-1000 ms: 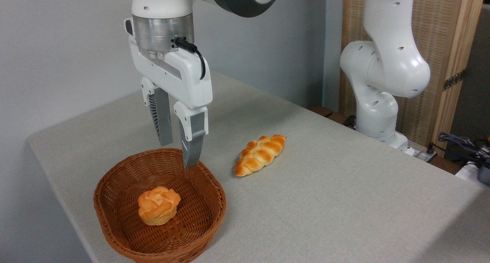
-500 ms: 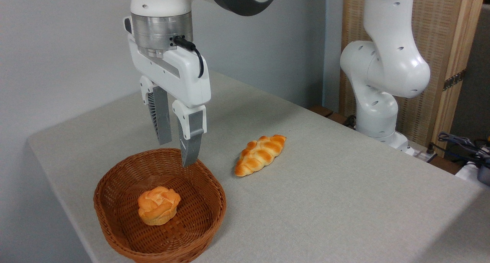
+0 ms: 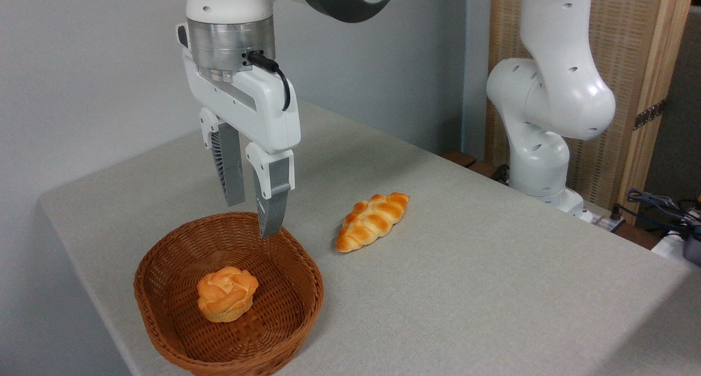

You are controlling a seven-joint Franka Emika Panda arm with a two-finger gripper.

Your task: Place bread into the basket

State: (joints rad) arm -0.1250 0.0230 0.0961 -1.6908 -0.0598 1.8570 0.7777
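Brown wicker fills the nearest corner of the scene: the basket (image 3: 229, 294) sits at the front left of the table (image 3: 493, 288), round, bowl-shaped, with a thick rolled rim. Inside it, on the woven floor a little left of centre, rests a small round bun (image 3: 226, 293) with an orange rosette top — upright, not touching the wall.

Above the far rim of the basket hangs the gripper (image 3: 253, 218), pointing straight down. Its two grey fingers (image 3: 272, 203) stand a modest way apart with nothing between them; the nearer fingertip appears in front of the basket's back rim, though whether it touches the wicker cannot be told. A black cable loops out of the metal wrist above the white hand.

To the right of the basket, lying flat on the grey cloth-like tabletop, is the bread (image 3: 372, 221) — a long braided loaf, golden-orange and knobbly on top, paler along its lower edge, with pointed ends. It lies on a diagonal, its near end towards the basket and its far end up and to the right, clear of both basket and gripper.

Further back, at the table's right edge, stands a second white arm (image 3: 539, 162), with a wooden slatted panel (image 3: 630, 91) behind it and a tangle of cables (image 3: 665, 209) at the far right.
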